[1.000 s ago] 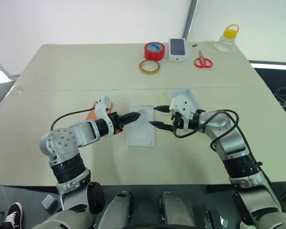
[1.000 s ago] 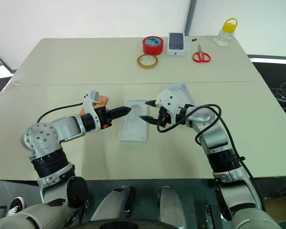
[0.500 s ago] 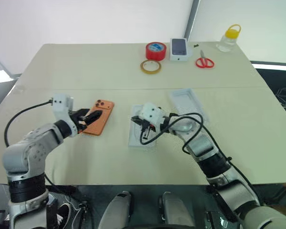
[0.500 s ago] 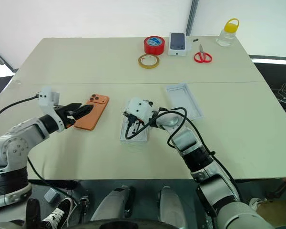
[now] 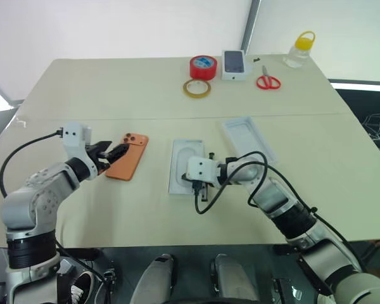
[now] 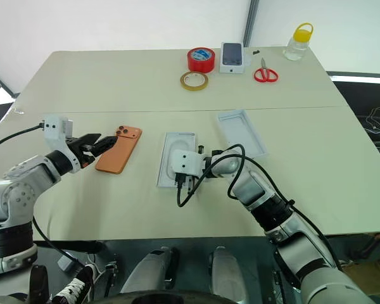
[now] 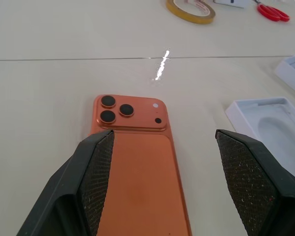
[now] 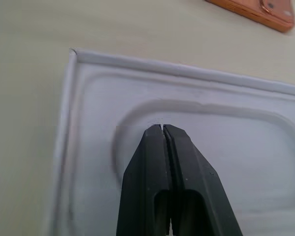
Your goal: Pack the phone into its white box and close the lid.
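Broadly, the beige table [image 5: 82,88] carries everything. Near its middle lies the thin white insert [image 5: 185,166] with a rounded recess; a white tray [image 5: 249,139] sits just right of it. The orange phone [image 5: 128,156] lies camera-side up toward the left edge, below the open fingers of the left gripper [image 5: 112,152]. The right gripper [image 8: 162,132], fingers pressed together, points into the insert's recess. Red tape [image 5: 204,66], scissors [image 5: 268,82] and a jar [image 5: 300,50] line the far edge.

Orange phone [image 7: 137,182] with three dark lenses; white insert [image 5: 185,166]; red tape [image 5: 204,66]; red scissors [image 5: 268,82]; yellow-capped jar [image 5: 300,50].
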Motion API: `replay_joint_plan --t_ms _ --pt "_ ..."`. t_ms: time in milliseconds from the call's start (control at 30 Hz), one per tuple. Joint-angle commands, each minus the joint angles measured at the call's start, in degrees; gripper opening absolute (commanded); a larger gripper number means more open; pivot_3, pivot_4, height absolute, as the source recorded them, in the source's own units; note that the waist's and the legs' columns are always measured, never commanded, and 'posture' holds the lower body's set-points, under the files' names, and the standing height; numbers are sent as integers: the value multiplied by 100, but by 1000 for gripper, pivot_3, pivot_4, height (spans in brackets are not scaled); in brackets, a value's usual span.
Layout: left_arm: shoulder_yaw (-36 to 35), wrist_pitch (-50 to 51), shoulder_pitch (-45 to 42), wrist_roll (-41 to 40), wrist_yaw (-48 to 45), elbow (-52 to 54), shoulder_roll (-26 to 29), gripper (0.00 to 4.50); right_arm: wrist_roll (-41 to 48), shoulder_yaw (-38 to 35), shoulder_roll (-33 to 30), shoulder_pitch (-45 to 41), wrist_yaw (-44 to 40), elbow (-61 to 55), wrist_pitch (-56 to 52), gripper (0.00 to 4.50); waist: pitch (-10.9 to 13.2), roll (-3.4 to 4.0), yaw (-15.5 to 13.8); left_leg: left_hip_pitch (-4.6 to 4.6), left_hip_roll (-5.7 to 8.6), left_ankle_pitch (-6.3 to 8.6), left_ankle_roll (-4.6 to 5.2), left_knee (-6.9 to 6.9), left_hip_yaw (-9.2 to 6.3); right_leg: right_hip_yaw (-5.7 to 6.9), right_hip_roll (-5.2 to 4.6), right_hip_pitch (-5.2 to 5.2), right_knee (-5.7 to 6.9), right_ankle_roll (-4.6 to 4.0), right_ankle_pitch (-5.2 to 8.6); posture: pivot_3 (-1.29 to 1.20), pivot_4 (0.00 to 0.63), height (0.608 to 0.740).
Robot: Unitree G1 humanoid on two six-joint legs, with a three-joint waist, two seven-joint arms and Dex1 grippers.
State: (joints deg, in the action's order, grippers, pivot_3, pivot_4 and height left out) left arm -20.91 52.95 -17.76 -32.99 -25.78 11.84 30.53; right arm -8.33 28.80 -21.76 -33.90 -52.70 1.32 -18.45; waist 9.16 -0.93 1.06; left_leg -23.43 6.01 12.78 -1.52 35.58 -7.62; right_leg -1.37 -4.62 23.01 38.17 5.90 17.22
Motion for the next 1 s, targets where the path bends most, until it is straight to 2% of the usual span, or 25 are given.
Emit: replay_joint_plan --t_ms 33,233,367,567,733,900,1000 --pt "-31 -63 -140 49 83 -107 112 3477 -46 -232 238 -160 437 19 175 66 0 0 -1 0 0 0 0 0 0 0 0 1 0 0 0 0 150 740" --pt "-419 369 -374 -351 -205 -1021 429 3477 212 -861 876 -692 1255 452 210 66 0 0 18 -1 0 -5 -7 -2 0 -1 2 10 5 -1 -1 0 150 740" --pt "-477 445 -636 -482 -588 -1902 674 3477 165 -758 1294 -951 1381 571 105 66 0 0 20 0 -1 -10 -16 -15 -1 -1 4 20 7 -2 -1 0 150 740" --pt "90 57 -1133 -138 -1426 -3315 991 3477 -93 -253 2073 -1407 1518 1134 -534 66 0 0 33 1 0 -14 -22 -16 -3 1 3 36 8 -3 -2 0 150 740" --pt "653 -20 -1725 213 -1855 -4349 942 3477 -351 0 2407 -1786 1615 1997 -702 66 -2 -3 47 0 3 -18 -27 -17 -6 2 2 38 10 -5 -3 0 150 740" --pt "901 360 -1923 294 -2255 -5019 839 3477 -695 292 2643 -2246 1731 3038 -676 66 -4 0 80 1 6 -19 -27 -17 -9 4 1 38 14 -5 -3 0 150 740" --pt "1021 250 -1892 461 -2382 -5076 807 3477 -837 361 2788 -2490 1766 3590 -736 66 -7 3 135 4 6 -19 -28 -17 -10 4 1 37 19 -5 -3 0 150 740"
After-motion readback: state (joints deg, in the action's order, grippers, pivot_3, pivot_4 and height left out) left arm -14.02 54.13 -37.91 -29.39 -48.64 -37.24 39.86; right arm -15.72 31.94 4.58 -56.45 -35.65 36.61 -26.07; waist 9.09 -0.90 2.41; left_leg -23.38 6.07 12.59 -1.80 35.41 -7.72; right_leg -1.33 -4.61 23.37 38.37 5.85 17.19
